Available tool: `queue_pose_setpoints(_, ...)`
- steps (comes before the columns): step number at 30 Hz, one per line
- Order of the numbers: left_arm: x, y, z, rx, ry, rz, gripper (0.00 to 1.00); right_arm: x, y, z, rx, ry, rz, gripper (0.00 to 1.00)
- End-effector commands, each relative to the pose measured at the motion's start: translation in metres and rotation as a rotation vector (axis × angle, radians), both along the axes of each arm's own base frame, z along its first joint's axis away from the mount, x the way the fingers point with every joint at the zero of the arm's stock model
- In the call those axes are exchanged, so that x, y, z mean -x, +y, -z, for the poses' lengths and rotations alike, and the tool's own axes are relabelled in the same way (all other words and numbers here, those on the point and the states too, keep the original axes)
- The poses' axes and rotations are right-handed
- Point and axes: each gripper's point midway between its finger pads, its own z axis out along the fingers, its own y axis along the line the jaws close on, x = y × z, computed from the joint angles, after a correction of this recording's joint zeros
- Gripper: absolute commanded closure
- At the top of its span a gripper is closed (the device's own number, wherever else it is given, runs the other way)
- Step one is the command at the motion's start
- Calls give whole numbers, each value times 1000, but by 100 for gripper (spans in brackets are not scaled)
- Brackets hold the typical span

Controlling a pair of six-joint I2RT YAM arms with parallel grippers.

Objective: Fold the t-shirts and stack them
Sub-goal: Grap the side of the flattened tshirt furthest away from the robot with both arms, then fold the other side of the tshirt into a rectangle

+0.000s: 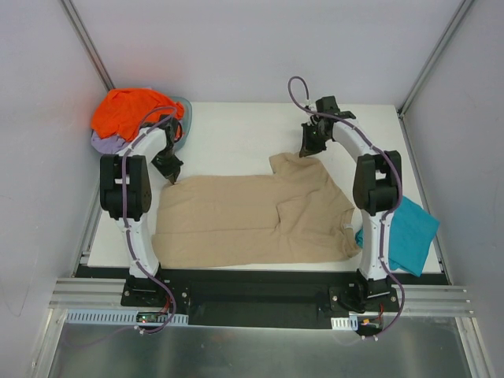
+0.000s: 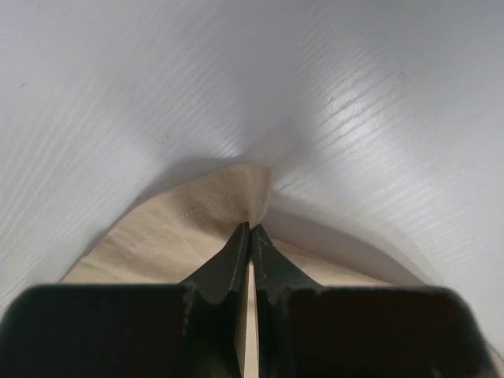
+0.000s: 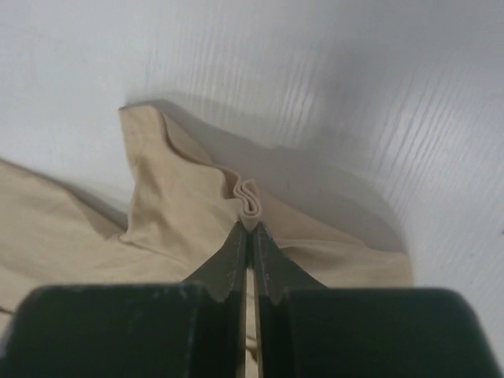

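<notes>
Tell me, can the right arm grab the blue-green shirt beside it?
Probably not yet. The right gripper is shut on the tan shirt. The teal shirt lies bare beside the arm's base, so after letting go it could likely fold back to it.

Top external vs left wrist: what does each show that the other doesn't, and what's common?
Only top external: the whole tan t-shirt spread out, the orange t-shirt and lavender t-shirt piled over the basin at far left, the teal t-shirt at near right, and the right gripper at the tan t-shirt's far edge.
Only left wrist: the hem stitching, and the left gripper with jaws shut on a raised corner of the cloth.
Both: the tan t-shirt, the left gripper, the white table.
</notes>
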Motion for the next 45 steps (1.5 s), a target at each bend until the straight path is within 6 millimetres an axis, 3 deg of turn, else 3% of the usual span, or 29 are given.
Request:
queue_pose_setpoints(1,7,1,-28,5,-62,18,100,14,5,-65,-47,-150,-65,99)
queue_pose_setpoints(3,13,3,-33,-9,-69,18,100,23,2,-78,-50,-166,-60,99)
queue_pose_setpoints(5,18,4,-41,-18,-87,21,100,38,0,-76,-59,-140,-64,99)
queue_pose_setpoints(6,25,3,-39,-18,-76,27,100,45,1,-87,-71,-155,-66,99)
queue_pose_setpoints(8,32,2,-47,-26,-93,39,100,66,0,-78,-84,-117,-70,99)
queue_pose_setpoints(9,42,3,-44,-34,-77,45,100,73,-1,-89,-95,-136,-65,99)
queue_pose_setpoints(11,50,2,-52,-45,-97,55,100,92,-4,-79,-93,-105,-63,99)
queue_pose_setpoints(12,59,4,-49,-63,-81,59,100,100,-4,-88,-98,-124,-65,99)
queue_pose_setpoints(21,108,-3,-52,-67,-99,54,100,164,-22,-105,-76,-157,-18,99)
queue_pose_setpoints(25,123,1,-50,-78,-103,35,100,189,-30,-99,-52,-128,-17,99)
queue_pose_setpoints(35,142,2,-60,-68,-169,19,100,228,-50,-117,-3,-165,3,99)
queue_pose_setpoints(45,158,-3,-57,-29,-174,24,100,243,-53,-110,-6,-150,7,97)
